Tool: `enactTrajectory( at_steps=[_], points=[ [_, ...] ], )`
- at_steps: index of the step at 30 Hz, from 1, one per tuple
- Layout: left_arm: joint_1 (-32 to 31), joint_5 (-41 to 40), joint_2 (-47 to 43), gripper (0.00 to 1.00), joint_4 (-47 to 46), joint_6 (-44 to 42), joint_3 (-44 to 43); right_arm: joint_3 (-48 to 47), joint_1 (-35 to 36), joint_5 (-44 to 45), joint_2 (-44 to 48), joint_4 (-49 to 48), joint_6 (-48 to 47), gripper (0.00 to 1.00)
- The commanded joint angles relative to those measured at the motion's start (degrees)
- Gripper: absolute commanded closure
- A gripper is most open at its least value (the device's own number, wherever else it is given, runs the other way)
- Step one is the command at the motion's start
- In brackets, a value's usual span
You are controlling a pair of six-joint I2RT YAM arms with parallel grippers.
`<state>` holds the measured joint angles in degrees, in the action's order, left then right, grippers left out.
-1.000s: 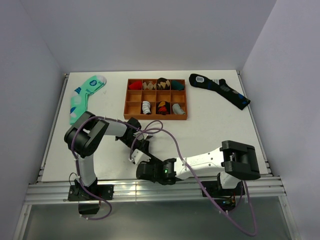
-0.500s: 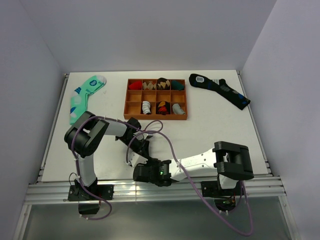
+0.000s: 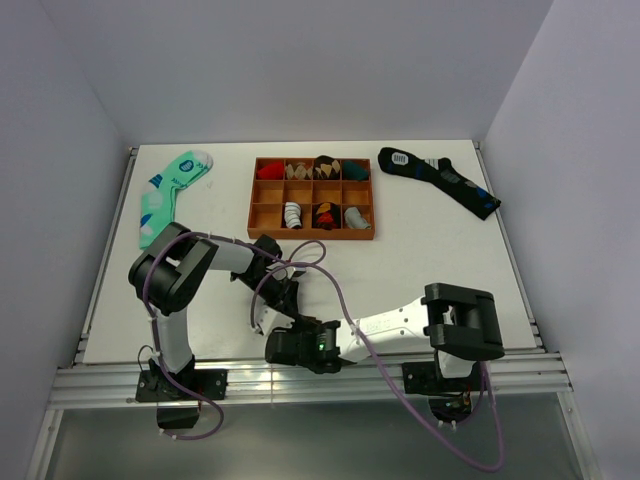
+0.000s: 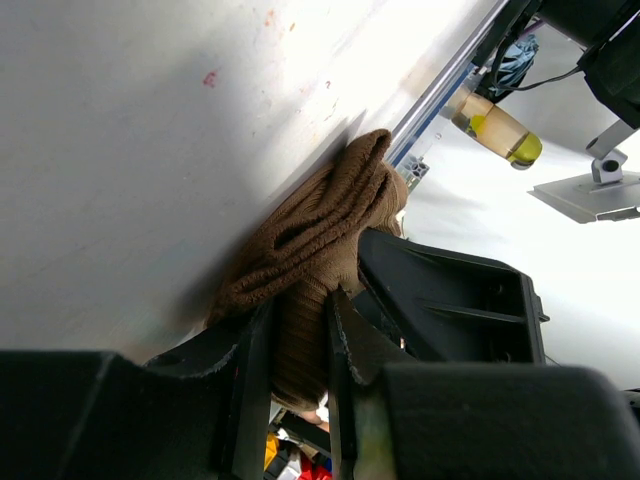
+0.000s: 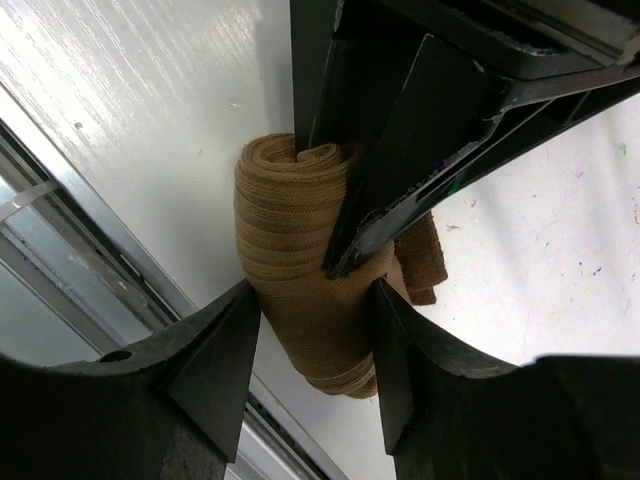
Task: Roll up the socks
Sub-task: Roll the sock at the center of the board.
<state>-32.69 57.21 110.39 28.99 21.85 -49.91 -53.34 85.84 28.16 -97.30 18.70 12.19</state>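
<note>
The socks (image 5: 295,260) are a tan-brown knit roll lying at the table's near edge, next to the metal rail. My left gripper (image 4: 298,340) is shut on one end of the socks (image 4: 320,230), with ribbed fabric squeezed between its fingers. My right gripper (image 5: 312,345) straddles the roll from the near side, and its pads touch both sides. The left gripper's black fingers (image 5: 420,130) press on the roll from above. In the top view the left gripper (image 3: 285,300) and the right gripper (image 3: 272,335) meet, and the roll is hidden under them.
A wooden tray (image 3: 312,236) of rolled socks stands at the back centre. A mint-green sock (image 3: 165,195) lies at the back left and a dark navy sock (image 3: 440,178) at the back right. The metal rail (image 3: 300,375) runs along the near edge.
The right arm has barely moved at the roll under the left gripper, and its jaws have narrowed onto it. The left gripper has held still.
</note>
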Motion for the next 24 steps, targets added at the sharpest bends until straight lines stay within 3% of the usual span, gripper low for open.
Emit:
enactTrajectory(
  at_steps=[1, 10, 18, 24],
  points=[
    [1.57, -17.84, 4.4, 1.0, -2.36, 0.74, 1.75, -0.62, -0.85, -5.04, -3.16, -3.49, 0.03, 0.48],
    [2.36, -15.91, 1.95, 0.96, -4.29, 2.76, 2.53, -0.1, -5.07, -13.48, -2.55, -5.86, 0.21, 0.74],
    [2.8, -13.18, -4.3, 0.71, -13.69, 11.63, 5.09, 1.04, -7.36, -20.32, -2.46, -7.79, 2.22, 0.8],
    [2.72, -13.88, -10.1, 0.61, -19.75, 18.83, 6.23, 3.68, -10.08, -25.61, -0.79, -9.21, 3.63, 0.83]
  ],
)
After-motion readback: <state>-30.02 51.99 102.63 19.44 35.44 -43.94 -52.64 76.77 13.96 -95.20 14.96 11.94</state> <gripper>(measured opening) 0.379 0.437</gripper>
